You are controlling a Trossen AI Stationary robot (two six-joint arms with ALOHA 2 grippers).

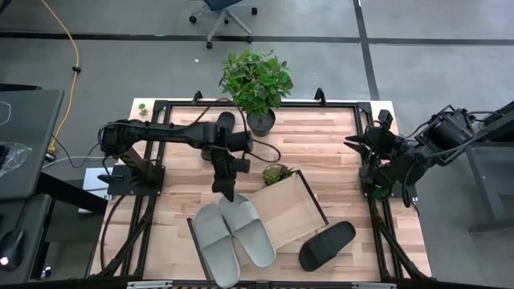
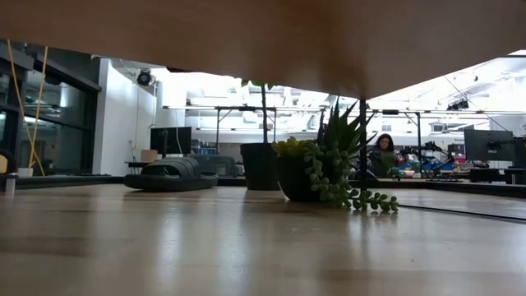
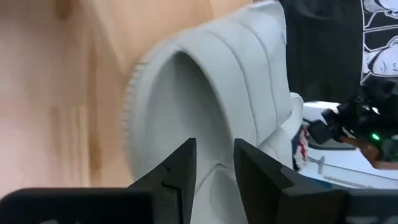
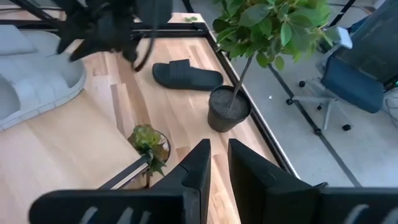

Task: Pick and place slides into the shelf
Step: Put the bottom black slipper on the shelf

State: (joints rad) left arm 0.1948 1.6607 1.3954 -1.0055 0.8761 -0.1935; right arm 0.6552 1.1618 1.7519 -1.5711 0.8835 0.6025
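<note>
Two light grey slides [image 1: 217,241] [image 1: 250,230] lie side by side on the near left part of the light-wood shelf [image 1: 293,210], soles down, sticking out over its near edge. My left gripper [image 1: 225,193] points down at their far ends. In the left wrist view its fingers [image 3: 215,155] stand a narrow gap apart right at a grey slide [image 3: 205,81]. One black slide [image 1: 327,245] lies on the table near the shelf's right corner. The other black slide [image 4: 186,74] lies by the large plant's pot and also shows in the low view [image 2: 171,175]. My right gripper [image 1: 357,144] is slightly open and empty at the table's right edge, as its wrist view [image 4: 219,155] shows. My left gripper comes from above at the far end of a grey slide [image 3: 214,180], which lies flat on the shelf. I cannot tell whether its fingertips touch the slide.
A large potted plant [image 1: 257,84] stands at the table's far edge. A small succulent pot [image 1: 277,172] stands at the shelf's far corner. The shelf lies askew on the slatted tabletop, with its right half bare. A person sits in the room beyond [image 2: 383,152].
</note>
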